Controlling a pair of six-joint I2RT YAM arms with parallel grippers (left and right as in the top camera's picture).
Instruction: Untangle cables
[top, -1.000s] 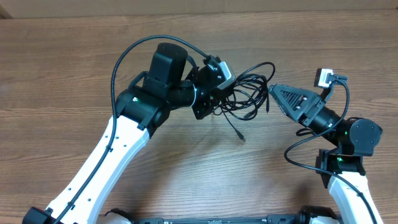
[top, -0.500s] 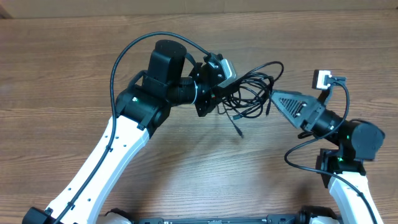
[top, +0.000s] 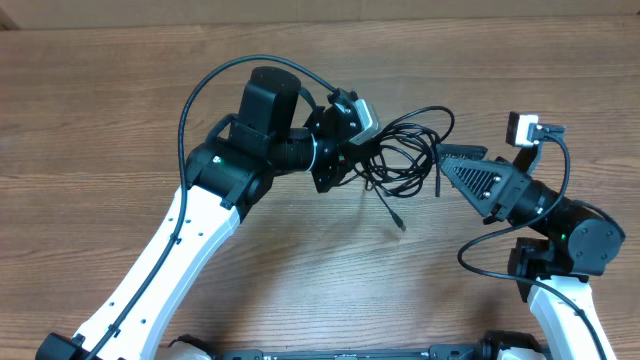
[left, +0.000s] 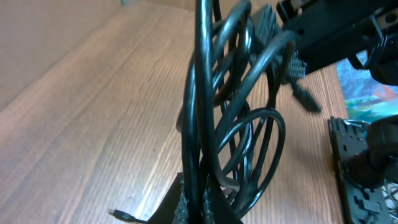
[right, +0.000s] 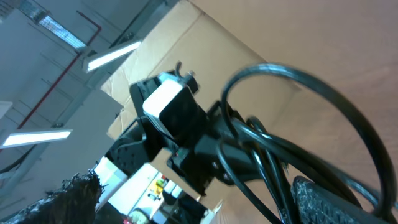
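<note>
Strands of thin black cable (top: 408, 150) sit bunched over the middle of the wooden desk (top: 100, 120), nearer its far edge, with the bunch's long axis running left to right. Only the overhead view shows one loose end trailing toward the near edge, its plug (top: 400, 227) pointing that way. The left wrist view shows the left pincer (left: 196, 208) squeezed tight on several strands, the loops rising from it. The right pincer (top: 443, 168) gapes wide at the bunch's right side and grips nothing; whether it touches the cable is unclear.

Black cables (right: 298, 87) hung in big loops across the right of frame, gathered at centre in the left gripper (right: 214, 152).
</note>
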